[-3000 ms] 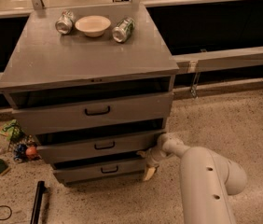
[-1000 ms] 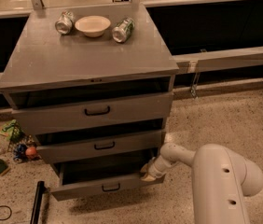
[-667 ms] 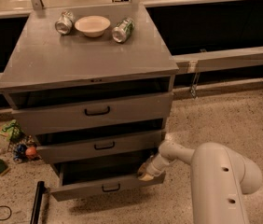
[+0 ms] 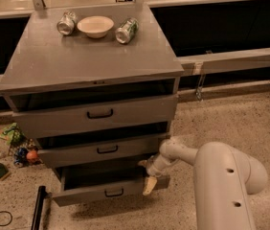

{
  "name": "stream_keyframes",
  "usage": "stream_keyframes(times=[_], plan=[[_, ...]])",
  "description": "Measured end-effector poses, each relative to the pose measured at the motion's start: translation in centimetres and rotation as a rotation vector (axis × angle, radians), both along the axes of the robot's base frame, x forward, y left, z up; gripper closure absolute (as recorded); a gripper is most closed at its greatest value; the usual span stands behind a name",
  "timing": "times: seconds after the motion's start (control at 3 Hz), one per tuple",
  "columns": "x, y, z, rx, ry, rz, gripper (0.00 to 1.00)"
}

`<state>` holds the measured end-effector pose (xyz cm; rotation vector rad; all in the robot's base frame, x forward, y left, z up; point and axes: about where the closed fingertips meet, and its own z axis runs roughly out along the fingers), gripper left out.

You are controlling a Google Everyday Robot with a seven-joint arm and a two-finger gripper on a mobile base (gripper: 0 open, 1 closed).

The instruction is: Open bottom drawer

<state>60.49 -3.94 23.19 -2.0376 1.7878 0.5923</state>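
Observation:
The grey cabinet [image 4: 92, 61] has three drawers. The bottom drawer [image 4: 107, 191], with a shallow grey front and a small black bar handle [image 4: 114, 192], stands pulled out well past the middle drawer [image 4: 101, 150], showing a dark gap behind its front. My gripper [image 4: 149, 176] is at the bottom drawer's right end, against the front's right edge, with a pale fingertip [image 4: 148, 186] hanging over it. My white arm [image 4: 221, 176] reaches in from the lower right.
On the cabinet top sit a white bowl [image 4: 95, 26] and two cans lying on their sides [image 4: 66, 23] [image 4: 126, 30]. Litter lies on the floor to the left [image 4: 15, 150]. A black bar [image 4: 39, 207] lies on the floor by the drawer's left corner.
Over three seconds the bottom drawer has slid out from nearly shut to well open, with my gripper moving forward with its right end. In the last second my gripper has opened.

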Motion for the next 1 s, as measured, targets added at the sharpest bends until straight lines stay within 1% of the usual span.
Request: stream_keyframes(times=[0.33,1.0], plan=[[0.3,0.0,0.5,0.002,-0.027,-0.004,0.38],[2.7,-1.4,1.6,-0.008,-0.120,-0.058,0.85]])
